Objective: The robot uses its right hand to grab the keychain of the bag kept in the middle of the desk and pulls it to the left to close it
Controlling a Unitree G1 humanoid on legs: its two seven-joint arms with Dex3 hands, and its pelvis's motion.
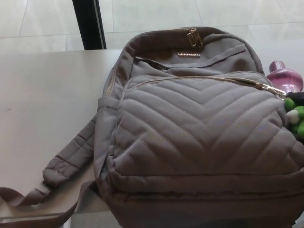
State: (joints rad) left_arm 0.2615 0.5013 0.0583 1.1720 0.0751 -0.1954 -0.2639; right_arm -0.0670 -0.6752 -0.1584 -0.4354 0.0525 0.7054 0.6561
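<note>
Green keychain point(295, 118) sits by the gold zip pull point(271, 88) at the bag point(199, 128) edge. Dark sliver above may be the right robot hand point(298, 97), grip unreadable; best to clamp near the pull and drag left along the zip.

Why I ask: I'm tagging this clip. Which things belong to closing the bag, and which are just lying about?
For the job:
taupe quilted fabric backpack
gold metal zip pull on its front pocket
green plush keychain at the right edge

Lying about:
glossy pink round bottle behind the backpack
black upright post beyond the desk
</note>
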